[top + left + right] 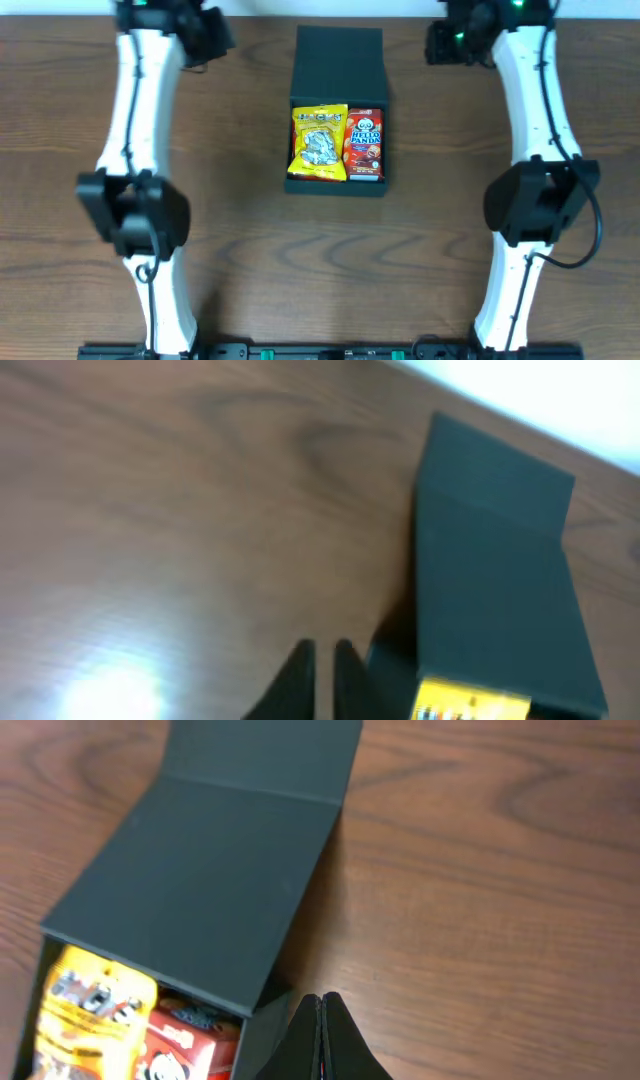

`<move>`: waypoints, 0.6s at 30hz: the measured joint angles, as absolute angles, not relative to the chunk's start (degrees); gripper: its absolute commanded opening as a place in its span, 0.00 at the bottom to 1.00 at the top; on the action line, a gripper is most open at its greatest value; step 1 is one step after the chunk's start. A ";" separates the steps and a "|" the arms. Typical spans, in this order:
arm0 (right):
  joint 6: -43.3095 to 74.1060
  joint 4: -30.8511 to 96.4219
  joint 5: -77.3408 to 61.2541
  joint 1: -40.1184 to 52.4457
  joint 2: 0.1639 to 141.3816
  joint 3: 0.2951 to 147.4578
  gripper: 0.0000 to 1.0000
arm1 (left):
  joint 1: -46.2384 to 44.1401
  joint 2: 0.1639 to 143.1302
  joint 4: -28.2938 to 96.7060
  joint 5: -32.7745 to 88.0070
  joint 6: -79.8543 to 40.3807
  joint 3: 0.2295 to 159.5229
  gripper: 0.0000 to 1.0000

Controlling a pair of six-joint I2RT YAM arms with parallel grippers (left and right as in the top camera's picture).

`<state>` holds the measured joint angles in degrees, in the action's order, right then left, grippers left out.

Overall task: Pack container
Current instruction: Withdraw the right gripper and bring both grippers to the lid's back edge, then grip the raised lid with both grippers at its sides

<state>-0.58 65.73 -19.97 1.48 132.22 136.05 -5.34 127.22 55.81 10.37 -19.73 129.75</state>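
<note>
The dark teal container stands at the far middle of the table, its flap lid open, extending back behind it. In the container lie a yellow snack packet and a red Hello Panda box, side by side. My left gripper hovers far left of the container, shut and empty; in the left wrist view its fingertips sit just left of the container. My right gripper is at the far right, shut with nothing in it, beside the container and the red box.
Bare wood-grain table surrounds the container on all sides. A pale wall or edge runs along the table's far side. Both arms reach in from the near edge along the left and right sides.
</note>
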 measured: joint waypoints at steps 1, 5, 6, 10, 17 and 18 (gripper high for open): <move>-0.47 65.28 -21.28 1.04 132.51 136.05 0.02 | -6.15 128.64 54.13 10.37 -20.23 129.75 0.06; 1.34 62.08 -24.60 0.58 135.66 136.05 0.01 | -8.38 133.53 49.89 10.44 -24.93 129.75 0.06; 2.70 60.86 -24.95 0.60 137.05 136.05 0.02 | -8.67 134.50 49.23 10.57 -26.13 129.75 0.06; 7.99 59.53 -25.02 0.60 142.58 135.98 0.02 | -9.02 136.81 47.97 10.81 -29.39 129.75 0.06; 14.92 59.05 -25.69 0.60 145.01 135.15 0.01 | -8.99 136.97 47.59 10.59 -30.44 129.75 0.06; 15.09 58.43 -25.65 0.60 145.01 135.15 0.02 | -8.99 136.97 47.53 10.59 -30.48 129.75 0.06</move>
